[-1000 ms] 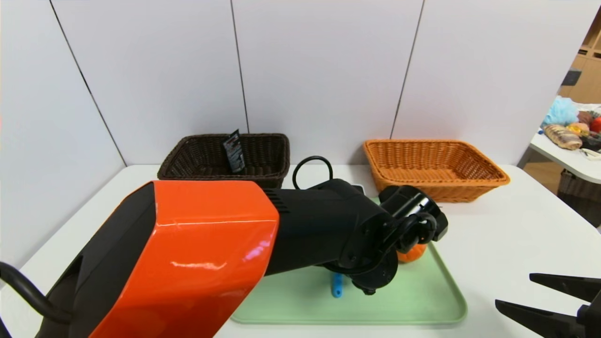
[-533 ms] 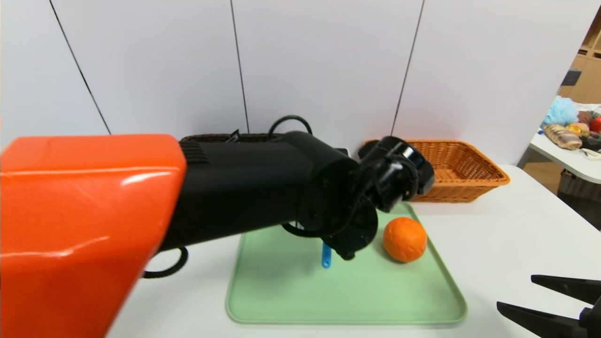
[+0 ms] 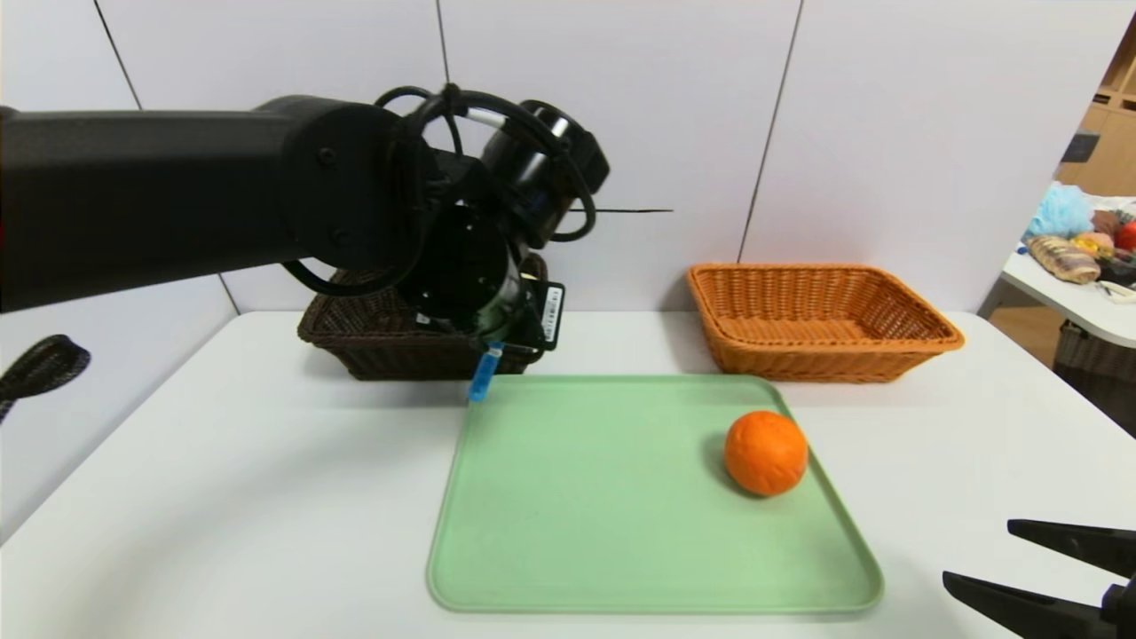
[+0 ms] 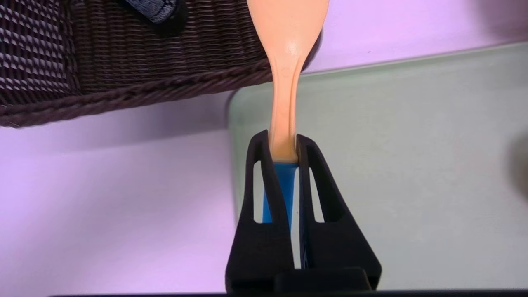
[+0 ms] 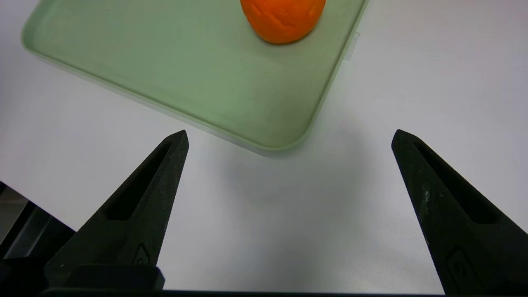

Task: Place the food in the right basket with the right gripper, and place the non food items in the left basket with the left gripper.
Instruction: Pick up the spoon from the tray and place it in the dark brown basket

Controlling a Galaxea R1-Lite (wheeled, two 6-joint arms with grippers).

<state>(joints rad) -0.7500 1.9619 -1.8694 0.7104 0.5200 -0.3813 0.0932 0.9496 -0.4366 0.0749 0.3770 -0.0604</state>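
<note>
Blue-handled spoon (image 4: 284,99) pinched in the left end effector (image 4: 283,144) should travel fully over the dark basket (image 4: 165,88) ahead before release.

Surroundings: shallow pale-green rectangular tray (image 3: 621,532) on smooth white tabletop (image 3: 266,497).
Behind: white wall panels (image 3: 674,80) with dark seams. Far right: separate white table (image 3: 1078,306) bearing pale-blue crumpled bundle (image 3: 1061,210), brown striped loaf-shaped item (image 3: 1063,259).

White wall panels (image 3: 612,115) with dark seams stand behind the white table (image 3: 266,479); another table (image 3: 1087,306) holds assorted items.
</note>
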